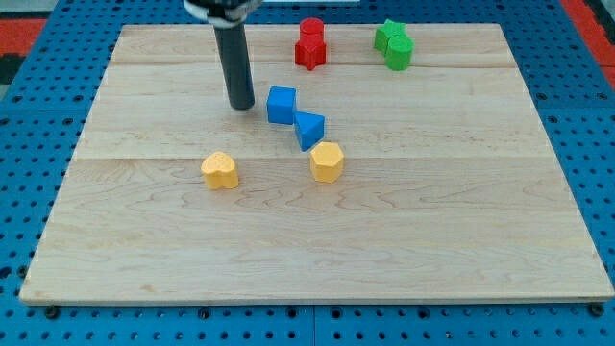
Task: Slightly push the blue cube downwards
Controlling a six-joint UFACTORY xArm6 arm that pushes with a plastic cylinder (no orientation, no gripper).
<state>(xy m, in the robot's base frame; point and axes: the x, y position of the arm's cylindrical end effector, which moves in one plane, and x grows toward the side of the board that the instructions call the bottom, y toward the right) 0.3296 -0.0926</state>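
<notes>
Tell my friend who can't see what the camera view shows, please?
A dark rod's tip rests on a wooden board, just left of a blue cube. A blue triangular block sits at the cube's lower right, with a yellow hexagonal block below it and a yellow heart block further left. Red blocks and green blocks sit near the top.

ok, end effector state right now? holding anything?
No claw, just a rod. My tip holds nothing; it sits on the board left of the blue cube, not touching.
</notes>
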